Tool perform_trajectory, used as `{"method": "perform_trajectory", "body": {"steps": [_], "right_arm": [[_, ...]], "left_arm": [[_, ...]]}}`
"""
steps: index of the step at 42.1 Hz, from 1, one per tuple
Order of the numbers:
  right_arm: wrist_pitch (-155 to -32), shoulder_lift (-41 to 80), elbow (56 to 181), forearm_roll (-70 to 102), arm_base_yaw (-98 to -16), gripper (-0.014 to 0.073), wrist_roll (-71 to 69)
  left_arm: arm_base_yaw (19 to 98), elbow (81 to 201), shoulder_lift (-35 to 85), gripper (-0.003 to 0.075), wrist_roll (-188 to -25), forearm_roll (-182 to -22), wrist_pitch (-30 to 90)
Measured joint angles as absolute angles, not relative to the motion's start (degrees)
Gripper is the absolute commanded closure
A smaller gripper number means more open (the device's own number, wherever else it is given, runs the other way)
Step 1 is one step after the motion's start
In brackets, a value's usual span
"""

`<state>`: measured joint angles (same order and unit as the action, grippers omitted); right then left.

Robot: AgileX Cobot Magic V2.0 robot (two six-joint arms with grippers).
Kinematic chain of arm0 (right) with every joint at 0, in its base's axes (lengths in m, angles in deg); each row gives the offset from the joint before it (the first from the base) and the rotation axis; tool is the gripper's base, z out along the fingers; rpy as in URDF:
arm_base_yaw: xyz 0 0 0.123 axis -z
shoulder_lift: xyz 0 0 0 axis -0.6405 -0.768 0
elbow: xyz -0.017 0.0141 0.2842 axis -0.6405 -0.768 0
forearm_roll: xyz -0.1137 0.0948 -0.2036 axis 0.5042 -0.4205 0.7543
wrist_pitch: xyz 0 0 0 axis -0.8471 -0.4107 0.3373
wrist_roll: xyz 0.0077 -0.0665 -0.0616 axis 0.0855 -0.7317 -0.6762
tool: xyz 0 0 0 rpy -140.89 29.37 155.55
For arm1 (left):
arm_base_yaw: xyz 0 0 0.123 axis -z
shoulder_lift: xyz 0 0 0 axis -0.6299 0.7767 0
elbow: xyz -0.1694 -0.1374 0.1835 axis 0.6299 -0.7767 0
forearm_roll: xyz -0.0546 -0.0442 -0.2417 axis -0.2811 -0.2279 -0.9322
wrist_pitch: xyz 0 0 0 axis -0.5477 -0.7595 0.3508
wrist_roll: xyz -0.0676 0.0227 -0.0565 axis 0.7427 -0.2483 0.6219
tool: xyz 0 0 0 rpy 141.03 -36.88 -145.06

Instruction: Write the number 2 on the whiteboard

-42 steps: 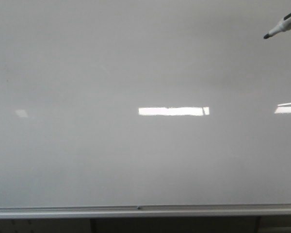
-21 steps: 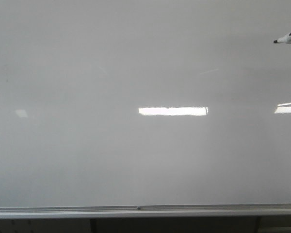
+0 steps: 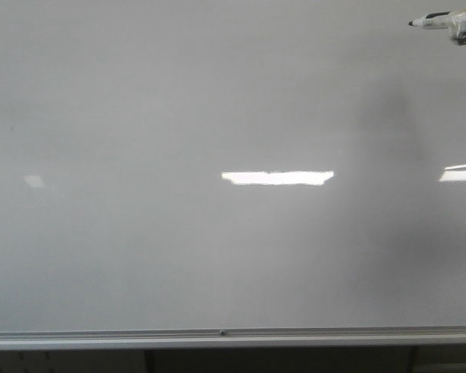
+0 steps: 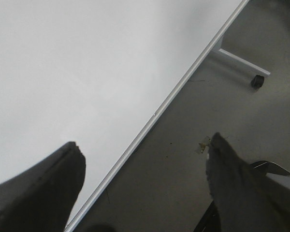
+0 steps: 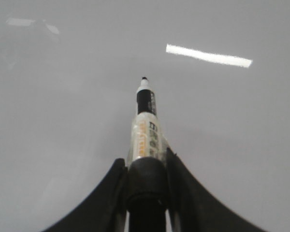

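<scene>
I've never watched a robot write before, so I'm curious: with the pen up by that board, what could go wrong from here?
The board is still blank.
1. The marker sits at the top right edge of the whiteboard in the front view, so the 2 might run out of the camera's sight.
2. The right gripper holds only the marker's back end; pressing hard could tilt or slip it.
3. Glare strips on the glossy surface could hide thin strokes.

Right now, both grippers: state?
Left gripper: open, empty.
Right gripper: shut on the marker, tip pointing at the whiteboard.
</scene>
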<state>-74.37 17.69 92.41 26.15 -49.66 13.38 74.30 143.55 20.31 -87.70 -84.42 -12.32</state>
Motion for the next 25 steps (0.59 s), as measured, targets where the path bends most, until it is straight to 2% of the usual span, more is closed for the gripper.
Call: {"method": "perform_trajectory", "body": {"steps": [10,25], "right_arm": [[-68.1,11.9,92.4,26.2,-49.7,0.0579,13.4],[-66.8,7.2,92.4,26.3,-48.4,0.0579,11.4]], "left_arm": [[74.3,143.6,20.3,0.0209,-87.7,-84.4,-12.3],[74.3,143.6,20.3,0.0209,-87.7,-84.4,-12.2]]}}
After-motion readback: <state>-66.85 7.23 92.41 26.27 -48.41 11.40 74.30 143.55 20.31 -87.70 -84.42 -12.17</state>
